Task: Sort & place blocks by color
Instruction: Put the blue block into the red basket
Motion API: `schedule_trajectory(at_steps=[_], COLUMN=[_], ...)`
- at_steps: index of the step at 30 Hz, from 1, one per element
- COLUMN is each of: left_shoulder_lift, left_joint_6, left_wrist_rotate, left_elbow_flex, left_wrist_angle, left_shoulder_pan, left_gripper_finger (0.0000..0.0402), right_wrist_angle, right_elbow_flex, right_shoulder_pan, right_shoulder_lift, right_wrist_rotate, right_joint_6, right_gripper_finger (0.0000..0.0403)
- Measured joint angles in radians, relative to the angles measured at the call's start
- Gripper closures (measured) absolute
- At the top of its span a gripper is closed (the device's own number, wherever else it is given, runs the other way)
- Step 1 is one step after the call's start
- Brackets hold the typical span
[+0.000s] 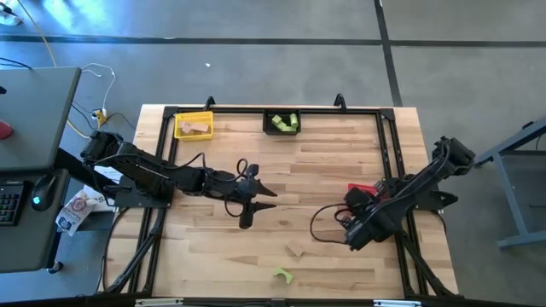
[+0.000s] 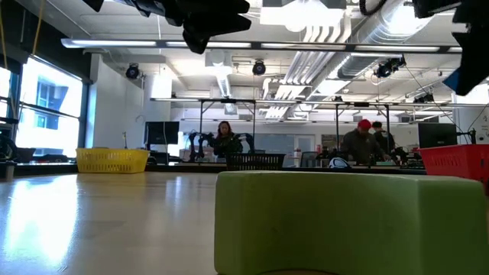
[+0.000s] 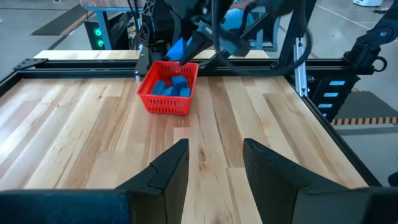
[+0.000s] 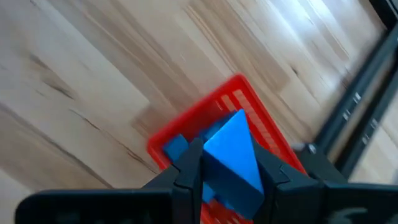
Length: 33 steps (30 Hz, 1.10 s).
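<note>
- The right gripper (image 4: 227, 171) is closed on a blue block (image 4: 233, 158), a smooth wedge with a sharp upper point, pinched between the two dark fingers.
- That gripper is held above the red bin (image 4: 249, 102), a basket of slotted plastic near the table's right edge; other blue blocks (image 3: 173, 86) are seen lying inside it.
- The left gripper (image 3: 214, 163) is parted, with a clear gap between its fingers (image 3: 171, 165); nothing is held, and it hangs over the middle of the table (image 1: 324, 162), a surface of pale wooden planks.
- A tan wooden block (image 1: 295, 251) and a light green block (image 1: 283, 275) lie near the table's front edge, close together but apart.
- A yellow bin (image 1: 193, 125) holding tan blocks and a black bin (image 1: 281, 122) holding green blocks are set along the back edge.
- People are seen in the room beyond the table.
</note>
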Motion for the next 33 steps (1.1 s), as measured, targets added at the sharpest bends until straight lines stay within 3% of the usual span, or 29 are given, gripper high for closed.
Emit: schedule_trajectory(at_steps=[14,25,33], left_shoulder_lift=[0.0,0.0,0.0], left_joint_6=[0.0,0.0,0.0], left_wrist_rotate=[0.0,0.001,0.002], left_elbow_flex=[0.0,0.0,0.0], left_wrist_angle=[0.0,0.0,-0.003], left_shoulder_pan=[0.0,0.0,0.0], left_gripper_finger=[0.0261,0.0261,0.0261], right_wrist_angle=[-0.07,-0.067,-0.019], right_elbow_flex=[0.0,0.0,0.0], right_shoulder_pan=[-0.025,-0.13,-0.234], right_shoulder_lift=[0.11,0.131,0.131], right_wrist_rotate=[-0.202,-0.249,-0.31], right_joint_6=[0.03,-0.08,-0.253], right_gripper_finger=[0.0337,0.0337,0.0337])
